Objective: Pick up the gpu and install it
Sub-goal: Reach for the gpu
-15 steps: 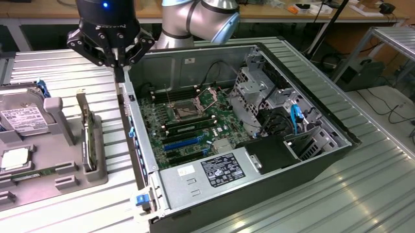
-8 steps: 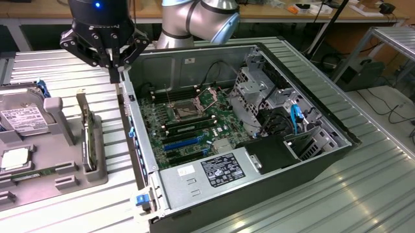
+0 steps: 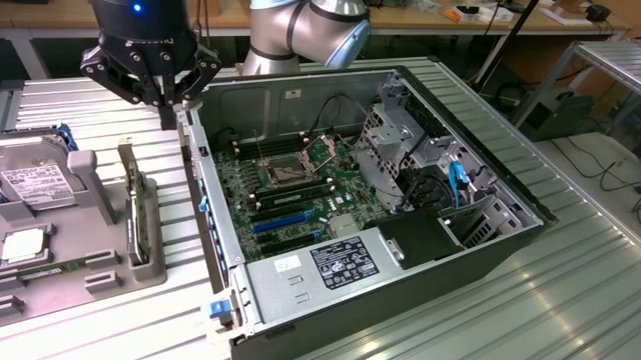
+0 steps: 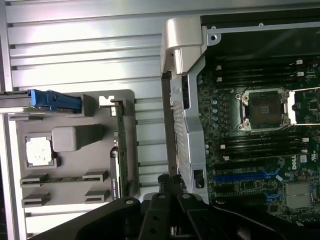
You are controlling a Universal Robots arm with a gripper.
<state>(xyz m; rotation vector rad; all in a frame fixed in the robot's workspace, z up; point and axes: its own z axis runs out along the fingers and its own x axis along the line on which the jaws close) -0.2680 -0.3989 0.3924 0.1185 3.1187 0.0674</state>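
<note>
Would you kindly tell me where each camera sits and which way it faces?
Exterior view: off the arm, raised, looking down into the open black computer case; the silver arm and shut black gripper show.
Wrist view: on the wrist, looking down over the case's edge; the gripper shows.
Shared: green motherboard, grey tray, thin gpu.

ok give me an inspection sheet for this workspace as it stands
surface: ribbed silver metal table, carrying the case and tray
job's things: thin black-and-green gpu card stands on edge in a grey slotted holder tray, not gripped; open black computer case lies beside it, green motherboard exposed
clutter: silver hard drive with white label and square silver processor chip in the same tray
grippers: black gripper hangs by the case wall nearest the tray, jaws shut, holding nothing
cables: blue flat cable and black wires inside the case
surroundings: wooden bench behind
</note>
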